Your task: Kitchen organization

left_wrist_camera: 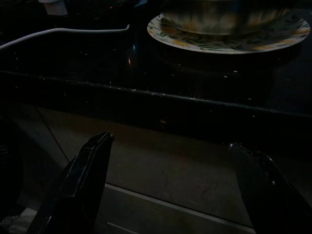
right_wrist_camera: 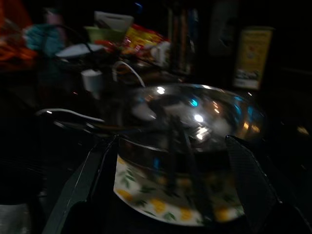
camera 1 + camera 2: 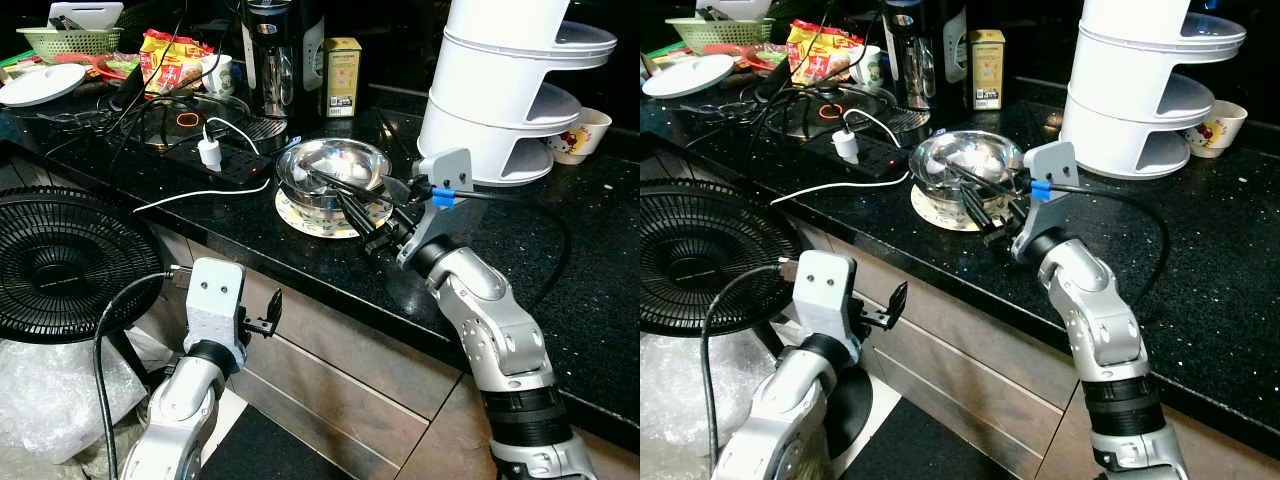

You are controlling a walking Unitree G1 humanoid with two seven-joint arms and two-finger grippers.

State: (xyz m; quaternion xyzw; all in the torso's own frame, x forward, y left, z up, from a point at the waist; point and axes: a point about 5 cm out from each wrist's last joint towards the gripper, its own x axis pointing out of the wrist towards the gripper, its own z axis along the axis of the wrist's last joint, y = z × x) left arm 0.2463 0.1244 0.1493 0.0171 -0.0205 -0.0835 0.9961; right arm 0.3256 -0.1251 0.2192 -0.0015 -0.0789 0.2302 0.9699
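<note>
On the black counter (image 3: 560,290), at the upper right of the head view, stands a white tiered rack (image 3: 505,90); at the centre a steel bowl (image 3: 330,168) sits on a flowered plate (image 3: 300,218), with dark utensils (image 3: 345,200) leaning inside. The right gripper (image 3: 385,228) is just beside the bowl's rim; its wrist view shows both fingers spread wide around the utensils, holding nothing. The left gripper (image 3: 268,315) hangs below the counter edge, fingers apart, and its wrist view shows the cabinet front (image 1: 161,170). A yellow box (image 3: 340,75) carries print too small to read.
</note>
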